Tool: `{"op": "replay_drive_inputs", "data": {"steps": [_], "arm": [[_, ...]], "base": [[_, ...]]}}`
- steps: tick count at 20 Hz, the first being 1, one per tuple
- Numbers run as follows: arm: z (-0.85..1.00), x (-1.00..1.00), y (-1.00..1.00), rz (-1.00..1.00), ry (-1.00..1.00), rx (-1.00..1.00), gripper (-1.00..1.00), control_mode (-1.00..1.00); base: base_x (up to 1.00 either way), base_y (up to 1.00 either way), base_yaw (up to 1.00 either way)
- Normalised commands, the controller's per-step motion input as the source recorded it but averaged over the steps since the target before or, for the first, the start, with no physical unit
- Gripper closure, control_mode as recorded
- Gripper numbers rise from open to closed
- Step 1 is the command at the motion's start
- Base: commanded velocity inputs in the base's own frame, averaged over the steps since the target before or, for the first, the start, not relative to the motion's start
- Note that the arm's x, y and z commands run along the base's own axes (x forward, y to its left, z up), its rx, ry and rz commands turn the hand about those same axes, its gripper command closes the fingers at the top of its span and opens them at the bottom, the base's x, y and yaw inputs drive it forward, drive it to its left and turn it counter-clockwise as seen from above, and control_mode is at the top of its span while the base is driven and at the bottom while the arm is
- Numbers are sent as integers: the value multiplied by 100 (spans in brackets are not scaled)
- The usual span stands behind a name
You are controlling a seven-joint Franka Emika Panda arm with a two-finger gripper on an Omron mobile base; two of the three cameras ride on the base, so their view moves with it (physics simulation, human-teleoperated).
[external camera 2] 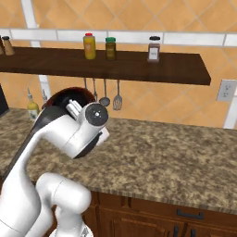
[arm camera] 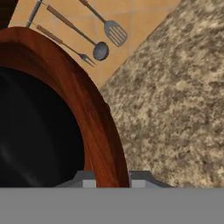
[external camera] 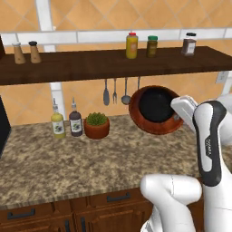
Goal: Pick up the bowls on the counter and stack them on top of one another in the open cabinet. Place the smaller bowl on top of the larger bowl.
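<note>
The larger bowl (external camera: 156, 122), wide, shallow and reddish-brown with a wood-grain sheen, is hanging tipped on edge above the counter (external camera: 68, 167), its mouth facing the left base camera, just under the open cabinet (external camera: 90, 65). Its own dark inside is showing as a glossy black disc filling the hollow. The gripper (arm camera: 112, 181) is pinching the larger bowl's rim: in the hand view the curved wooden wall is running straight down between the two fingertips (arm camera: 87, 180), one on the dark inner side, one on the outer.

From the right base camera the arm is blocking most of this; just an arc of the reddish rim (external camera 2: 69, 91) is peeking over the wrist.

The counter is showing its speckled beige-brown granite, rough and mottled, over brown drawers with dark handles (external camera: 118, 197). The cabinet is a thick dark plank carrying a yellow jar (external camera: 132, 45), a green-lidded jar (external camera: 152, 46) and a spice jar (external camera: 189, 44), with two shakers (external camera: 26, 52) at its left end. Metal utensils (external camera: 115, 92) are dangling below it. On the counter, left of the bowl, a terracotta pot (external camera: 96, 125) with a spiky green plant is sitting beside two bottles (external camera: 66, 121). The right base view is adding a wall outlet (external camera 2: 225, 90).
</note>
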Motion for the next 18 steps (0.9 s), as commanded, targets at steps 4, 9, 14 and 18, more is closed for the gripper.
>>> {"op": "replay_drive_inputs", "data": {"steps": [4, 9, 14, 18], "arm": [[100, 5, 44, 14, -8, 0, 100, -100], [100, 44, 28, 0, 0, 0, 100, -100], [100, 84, 49, 0, 3, 0, 100, -100], [45, 93, 63, -5, 11, 0, 100, -100]], "base": [[0, 0, 0], [0, 0, 0], [0, 0, 0], [0, 0, 0]]}}
